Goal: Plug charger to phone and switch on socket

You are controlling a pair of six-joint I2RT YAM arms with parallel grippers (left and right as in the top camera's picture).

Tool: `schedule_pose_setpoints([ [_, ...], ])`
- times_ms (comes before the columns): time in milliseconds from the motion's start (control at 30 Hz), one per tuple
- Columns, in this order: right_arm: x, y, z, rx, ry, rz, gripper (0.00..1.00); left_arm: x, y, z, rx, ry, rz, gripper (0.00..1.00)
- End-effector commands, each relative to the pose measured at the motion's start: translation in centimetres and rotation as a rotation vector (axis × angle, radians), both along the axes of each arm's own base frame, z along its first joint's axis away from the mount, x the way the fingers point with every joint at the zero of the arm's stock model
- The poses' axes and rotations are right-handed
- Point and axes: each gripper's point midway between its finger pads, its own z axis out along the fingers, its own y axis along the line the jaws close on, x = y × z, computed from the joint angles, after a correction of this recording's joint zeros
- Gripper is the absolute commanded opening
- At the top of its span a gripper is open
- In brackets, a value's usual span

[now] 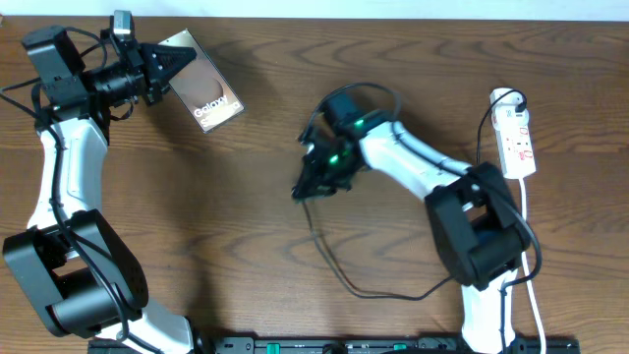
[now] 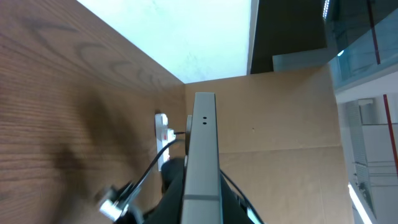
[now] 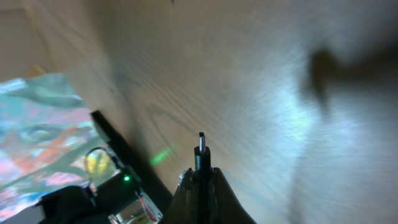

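Brown wood-grain bench. Phone bronze-brown, white lettering across its face. Socket white, flecked with small red marks. Charger black, its tip perhaps silvery-grey in this blur. Green light glowing.

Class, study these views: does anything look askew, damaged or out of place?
Nothing looks damaged. The phone is askew, diagonal to the edges of the table, its end clamped in the left tool. The charger trails in a loose loop from the shut right tool.
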Motion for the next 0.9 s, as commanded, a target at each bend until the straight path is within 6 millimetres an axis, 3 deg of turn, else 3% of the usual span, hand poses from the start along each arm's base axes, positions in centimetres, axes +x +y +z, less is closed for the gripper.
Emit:
schedule_pose_setpoints([
  [0,2.7,-2.1,1.5,0.156,-0.073,0.020,0.01,-0.6,-0.2,1.2,-0.003,-0.044,-0.034,0.07],
  [133,5.2,-3.6,3.2,0.312,-0.169,0.021,0.01,-0.4,-0.1,1.1,0.002,-0.042,-0.024,0.07],
  [233,6.5,-3.4,4.5,0.457,-0.207,0.023,0.01,-0.4,-0.1,1.1,0.002,-0.042,-0.024,0.07],
  [300,6.7,-2.7,4.3,0.525,-0.220,0.046,0.01,-0.4,-0.1,1.1,0.002,-0.042,-0.024,0.07],
  [500,6.0,-0.7,1.1,0.619,-0.081,0.052,0.01,-0.4,-0.1,1.1,0.002,-0.042,-0.024,0.07],
  [600,4.7,0.4,1.2,0.768,-0.006,0.111,0.01,-0.4,-0.1,1.1,0.002,-0.042,-0.024,0.07],
  [867,2.2,3.2,0.7,0.751,0.088,0.166,0.01,-0.4,-0.1,1.1,0.013,-0.062,-0.026,0.07],
])
